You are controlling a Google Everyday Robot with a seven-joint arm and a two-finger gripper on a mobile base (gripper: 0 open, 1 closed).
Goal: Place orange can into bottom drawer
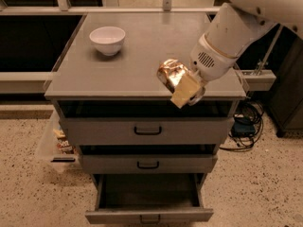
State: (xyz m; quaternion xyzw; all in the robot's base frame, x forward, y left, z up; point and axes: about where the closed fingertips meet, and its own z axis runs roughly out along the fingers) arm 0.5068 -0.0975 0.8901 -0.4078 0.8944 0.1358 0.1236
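Mid-carry: gripper [183,88] pinches orange can [169,73] at counter [142,56] front edge, right of centre; next, descend into open bottom drawer [149,216].

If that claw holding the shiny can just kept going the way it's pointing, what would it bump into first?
The gripper, shut on the orange can, points down and forward at the front edge of the cabinet top. It would likely meet that edge first, but depth is unclear, so it might clear it.
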